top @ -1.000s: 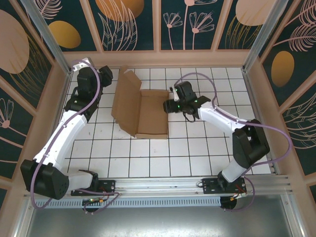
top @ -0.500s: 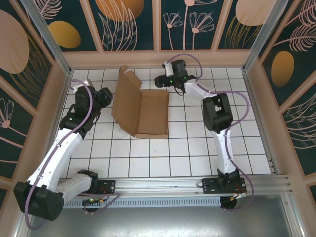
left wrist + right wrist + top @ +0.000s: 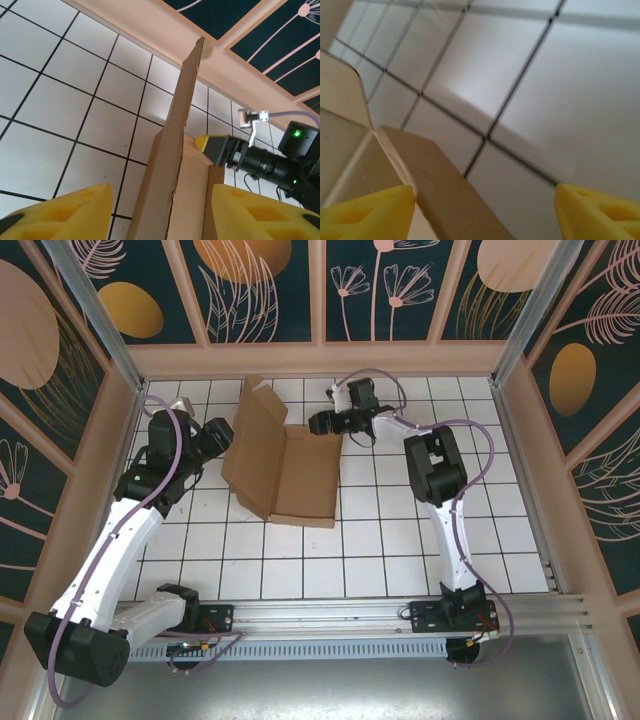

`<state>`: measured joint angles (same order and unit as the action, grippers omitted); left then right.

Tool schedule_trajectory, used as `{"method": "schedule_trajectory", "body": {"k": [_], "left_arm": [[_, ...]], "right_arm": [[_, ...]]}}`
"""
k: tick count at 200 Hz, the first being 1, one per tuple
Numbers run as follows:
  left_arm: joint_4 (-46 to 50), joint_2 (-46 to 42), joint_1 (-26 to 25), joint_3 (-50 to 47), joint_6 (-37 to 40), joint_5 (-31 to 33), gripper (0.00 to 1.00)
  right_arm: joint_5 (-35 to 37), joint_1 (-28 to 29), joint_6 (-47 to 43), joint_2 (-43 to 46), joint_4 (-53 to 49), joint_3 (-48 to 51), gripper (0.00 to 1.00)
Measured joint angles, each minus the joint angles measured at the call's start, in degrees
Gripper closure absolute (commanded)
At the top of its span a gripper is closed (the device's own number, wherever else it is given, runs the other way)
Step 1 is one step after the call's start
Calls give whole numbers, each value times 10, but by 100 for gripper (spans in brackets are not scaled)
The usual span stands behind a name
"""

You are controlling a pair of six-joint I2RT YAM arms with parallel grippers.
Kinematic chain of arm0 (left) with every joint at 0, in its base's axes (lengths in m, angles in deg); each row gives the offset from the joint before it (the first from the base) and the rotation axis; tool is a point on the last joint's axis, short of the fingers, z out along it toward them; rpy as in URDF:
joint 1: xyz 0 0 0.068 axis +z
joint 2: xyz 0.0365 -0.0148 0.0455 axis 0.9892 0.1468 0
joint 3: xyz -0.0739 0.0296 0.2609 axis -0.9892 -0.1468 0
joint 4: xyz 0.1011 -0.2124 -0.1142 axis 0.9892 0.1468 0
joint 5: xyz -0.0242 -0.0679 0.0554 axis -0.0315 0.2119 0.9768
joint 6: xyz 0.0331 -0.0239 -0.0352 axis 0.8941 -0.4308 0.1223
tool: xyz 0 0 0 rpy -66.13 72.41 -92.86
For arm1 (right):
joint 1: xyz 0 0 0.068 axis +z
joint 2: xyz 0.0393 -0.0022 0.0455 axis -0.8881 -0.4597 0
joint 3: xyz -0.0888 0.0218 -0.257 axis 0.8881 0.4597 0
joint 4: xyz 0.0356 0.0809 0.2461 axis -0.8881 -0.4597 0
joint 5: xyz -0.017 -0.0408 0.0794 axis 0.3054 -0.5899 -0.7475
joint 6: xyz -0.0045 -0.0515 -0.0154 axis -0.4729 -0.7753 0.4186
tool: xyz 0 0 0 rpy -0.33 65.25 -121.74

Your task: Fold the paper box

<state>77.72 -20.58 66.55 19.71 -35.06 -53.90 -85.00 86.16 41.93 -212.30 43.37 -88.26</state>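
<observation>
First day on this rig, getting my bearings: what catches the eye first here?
The paper box lies half unfolded toward the far side of the table, left panel tilted up. The left end effector straddles that panel with open jaws; the right end effector, also open, sits at the box's far right corner.

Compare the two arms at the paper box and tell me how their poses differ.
The left arm is at the left side of the paper box, its jaws straddling the raised flap; the right arm reaches the far right corner, its jaws beside the box's edge. The left arm leans out leftward; the right arm runs straight up the table, then bends left. Both have open jaws, holding nothing.
</observation>
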Motion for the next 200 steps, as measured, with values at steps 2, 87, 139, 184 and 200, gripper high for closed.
{"method": "schedule_trajectory", "body": {"k": [2,87,139,184,200], "left_arm": [[0,0,0,0,0,-1,46],[-4,-5,0,-1,-1,-10,46],[2,-43,0,-1,22,23,46],[14,-81,0,-15,22,31,46],[20,-89,0,-20,22,37,46]], "right_arm": [[-1,0,1,3,0,7,29],[31,24,17,239,55,329,42],[165,123,16,370,24,440,52],[214,110,-18,360,-52,359,41],[204,115,-36,317,-81,296,42]]}}
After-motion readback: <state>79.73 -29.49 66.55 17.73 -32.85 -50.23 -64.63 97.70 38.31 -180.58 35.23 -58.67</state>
